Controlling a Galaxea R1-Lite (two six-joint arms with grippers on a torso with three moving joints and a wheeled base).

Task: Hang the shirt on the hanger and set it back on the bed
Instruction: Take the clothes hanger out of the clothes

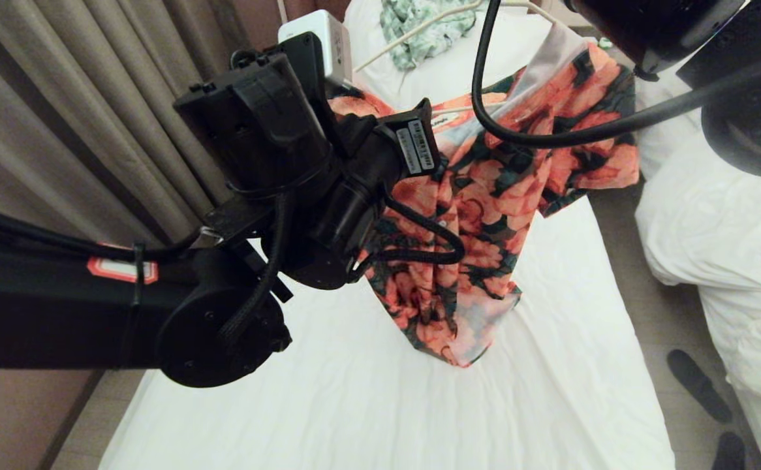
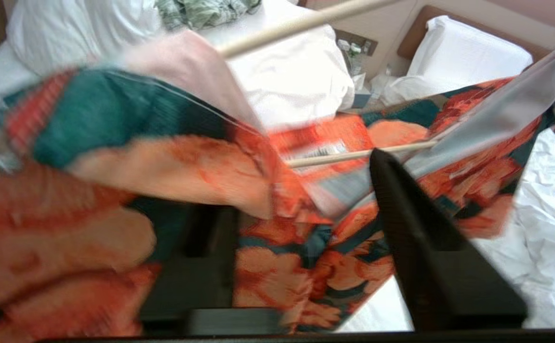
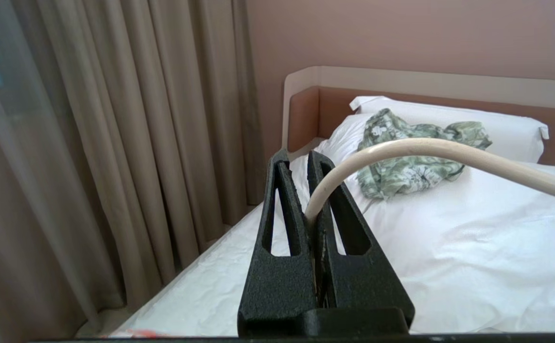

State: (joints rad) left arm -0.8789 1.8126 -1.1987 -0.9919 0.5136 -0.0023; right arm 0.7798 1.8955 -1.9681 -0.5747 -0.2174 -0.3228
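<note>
The shirt (image 1: 485, 196), coral flowers on dark green, hangs in the air over the bed (image 1: 419, 405), draped on the thin cream hanger (image 1: 419, 32). My right gripper (image 3: 296, 157) is shut on the hanger's wire (image 3: 425, 147) up at the top right. My left gripper (image 2: 296, 190) is at the shirt's left shoulder with its jaws apart. Floral cloth (image 2: 268, 281) hangs between them and covers one finger, while the other finger (image 2: 401, 214) is bare. The hanger's bar (image 2: 353, 155) runs past the collar label. In the head view my left wrist hides that gripper.
A green-and-white leafy garment (image 1: 419, 26) lies at the bed's head. Beige curtains (image 1: 61, 98) hang along the bed's left side. A neighbouring bed with a rumpled duvet (image 1: 733, 248) stands on the right, with dark shoes (image 1: 697, 385) on the floor between.
</note>
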